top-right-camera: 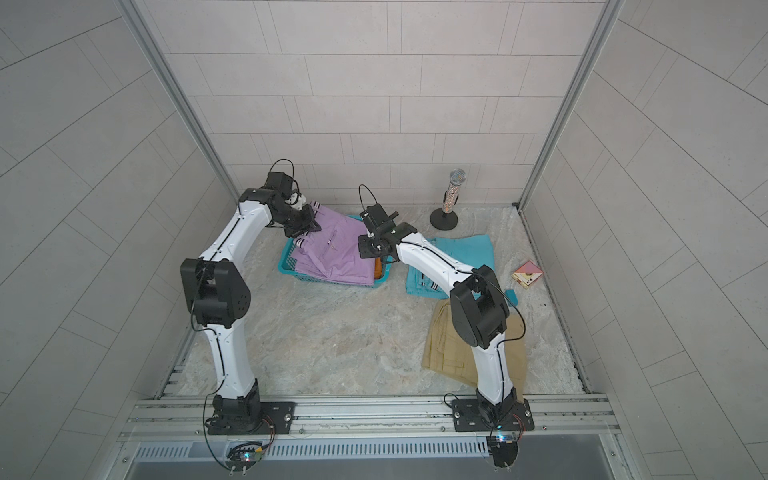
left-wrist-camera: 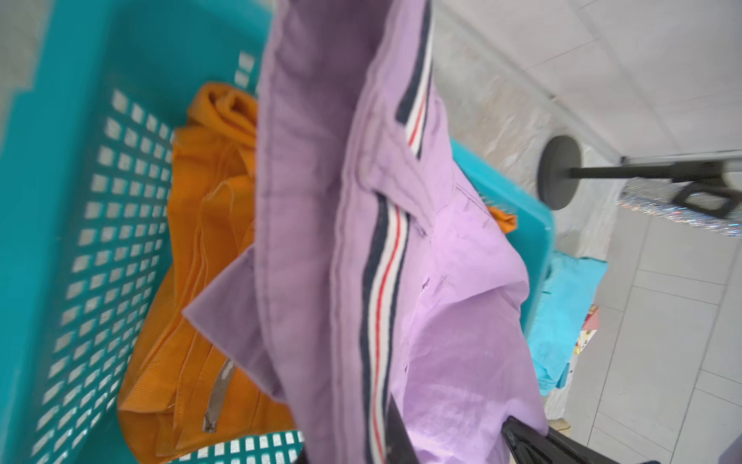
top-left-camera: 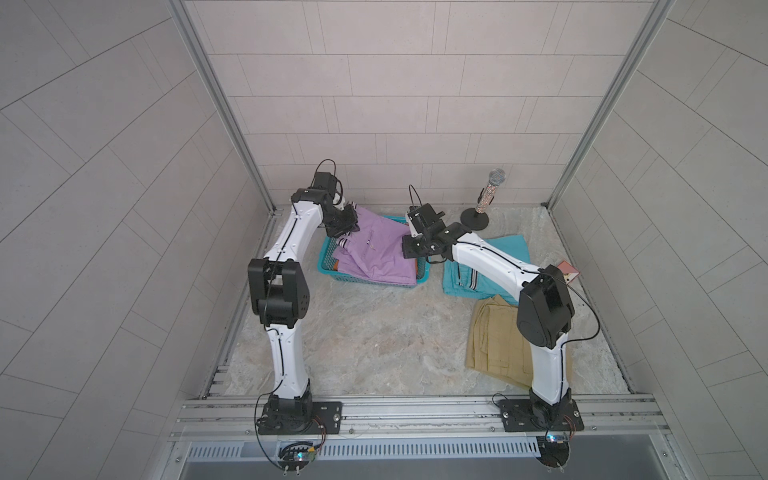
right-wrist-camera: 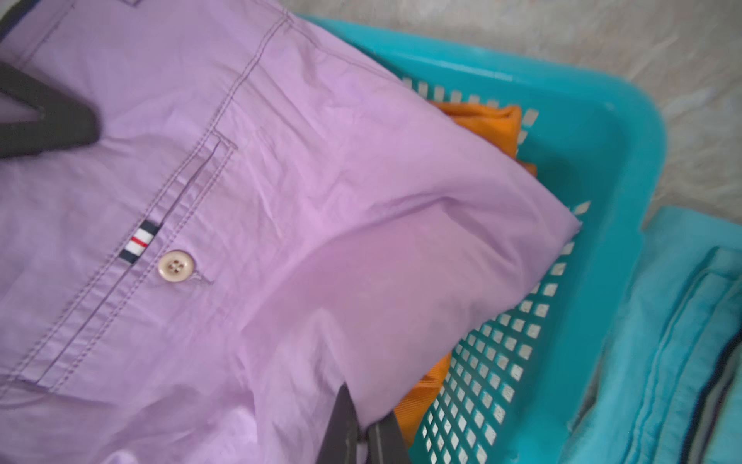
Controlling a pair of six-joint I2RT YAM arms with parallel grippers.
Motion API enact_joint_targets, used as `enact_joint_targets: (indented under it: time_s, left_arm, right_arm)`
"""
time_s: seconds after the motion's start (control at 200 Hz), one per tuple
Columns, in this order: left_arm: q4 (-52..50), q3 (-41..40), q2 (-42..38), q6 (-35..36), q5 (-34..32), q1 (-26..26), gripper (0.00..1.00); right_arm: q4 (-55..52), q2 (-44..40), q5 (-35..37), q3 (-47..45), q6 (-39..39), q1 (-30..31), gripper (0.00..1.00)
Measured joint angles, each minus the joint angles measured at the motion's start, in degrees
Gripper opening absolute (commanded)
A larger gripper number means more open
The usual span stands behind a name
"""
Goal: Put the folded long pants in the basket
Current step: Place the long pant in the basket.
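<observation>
A: Entry, both top views: light?
B: Bright, even, diffuse from above; faint soft shadows on table (top-left-camera: 374, 332). Wall (top-left-camera: 83, 166) tile lines stay straight toward the frame edges.
A: Entry, wrist views: sharpness?
B: Left wrist: fairly sharp; lilac pants (left-wrist-camera: 321, 201) close to lens, stitching clear; basket (left-wrist-camera: 80, 225) mesh distinct; microphone stand (left-wrist-camera: 560, 172) streaked. Right wrist: button (right-wrist-camera: 176, 267) and stitching crisp; turquoise pants (right-wrist-camera: 662, 341) blurred at the border.

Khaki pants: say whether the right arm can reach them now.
Probably not yet: the right gripper is shut on the lilac pants over the basket. Nothing visible lies on the khaki pants.
</observation>
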Motion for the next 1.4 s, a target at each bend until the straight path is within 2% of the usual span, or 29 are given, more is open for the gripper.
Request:
enact_joint_targets:
  time_s: [0.2, 0.34, 0.49, 0.635, 0.826, 1.101, 1.271, 1.401]
  left_arm:
    - [4.83, 0.04, -2.03, -0.33, -0.26, 0.44, 0.00]
    - [5.99, -0.35, 3.93, -0.15, -0.44, 0.81, 0.00]
    - [5.73, -2.03, 10.78, 0.04, -2.03, 1.20, 0.00]
    - [3.93, -1.88, 11.54, 0.63, -2.60, 1.55, 0.00]
    - [0.28, 1.60, 12.52, 1.60, -4.26, 1.36, 0.00]
    - [-1.77, 1.25, 11.91, 1.60, -5.95, 1.22, 0.00]
    - [-9.29, 6.47, 12.13, 2.95, -7.34, 1.20, 0.00]
    - [-12.46, 8.70, 12.13, 4.07, -8.48, 1.11, 0.00]
  right_arm:
    - [-0.31, 0.02, 1.92, 6.80, -1.40, 0.20, 0.00]
    - [-0.17, 3.56, 2.97, 6.27, -1.64, -0.11, 0.00]
    - [-0.15, 8.76, 3.21, 1.77, -1.31, -0.35, 0.00]
    - [-0.17, 10.21, 3.26, -0.74, -0.26, -0.70, 0.00]
    - [-2.75, 10.16, 3.43, 0.81, -0.07, -0.66, 0.00]
    - [-6.97, 7.30, 3.28, 1.92, -0.02, -0.59, 0.00]
    - [-13.60, 7.19, 2.49, 7.76, 0.44, -0.09, 0.00]
    - [-14.32, 6.62, 2.05, 6.32, 1.25, 0.57, 0.00]
